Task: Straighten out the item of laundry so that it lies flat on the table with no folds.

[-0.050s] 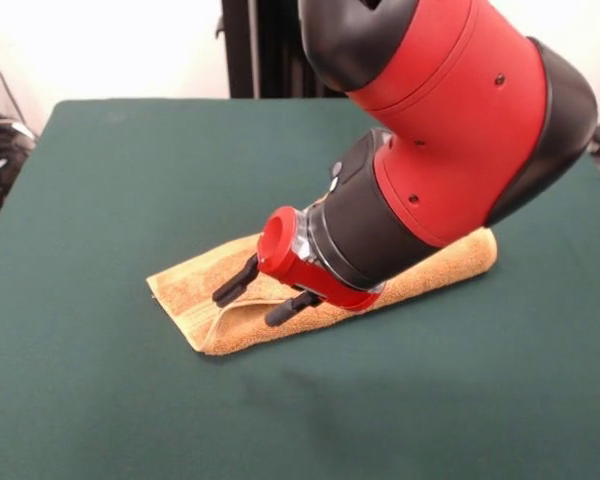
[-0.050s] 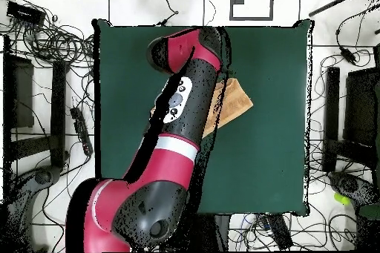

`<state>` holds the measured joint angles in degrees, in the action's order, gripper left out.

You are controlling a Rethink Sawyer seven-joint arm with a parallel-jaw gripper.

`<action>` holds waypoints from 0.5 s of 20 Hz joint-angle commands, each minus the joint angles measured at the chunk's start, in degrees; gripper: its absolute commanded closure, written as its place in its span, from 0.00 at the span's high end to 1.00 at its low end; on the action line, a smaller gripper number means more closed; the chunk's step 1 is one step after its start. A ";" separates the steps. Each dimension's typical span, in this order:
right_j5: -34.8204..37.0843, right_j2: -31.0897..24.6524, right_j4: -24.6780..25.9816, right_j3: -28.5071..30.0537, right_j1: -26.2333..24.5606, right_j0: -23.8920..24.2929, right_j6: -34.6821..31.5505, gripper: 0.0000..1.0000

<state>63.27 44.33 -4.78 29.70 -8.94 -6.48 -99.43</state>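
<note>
The item of laundry [image 1: 185, 288], an orange-tan towel, lies on the dark green table [image 1: 120, 180] as a long strip doubled over on itself. It runs diagonally across the middle. A loose folded lip shows at its near left end. My gripper [image 1: 246, 308] hovers low over that left end, tilted, open, with nothing between its two black fingers [image 1: 235, 283]. My arm hides the strip's middle. In the overhead view only the towel's right part [image 2: 234, 102] shows beside the arm on the table [image 2: 274, 139], and the gripper is hidden beneath the arm.
Green tabletop surrounds the towel on every side. Off the table, cables [image 2: 52, 38] and dark equipment [image 2: 364, 116] line the floor, and a black post [image 1: 238, 48] stands behind the far edge.
</note>
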 commanded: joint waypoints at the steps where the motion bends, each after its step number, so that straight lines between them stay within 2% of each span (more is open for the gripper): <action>1: 4.32 -6.24 -0.57 4.83 -4.30 -0.23 -8.53 1.00; 10: 0.60 -7.78 0.28 8.23 -3.69 -0.05 -7.14 1.00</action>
<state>63.27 43.97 -4.79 30.71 -9.04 -6.39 -99.43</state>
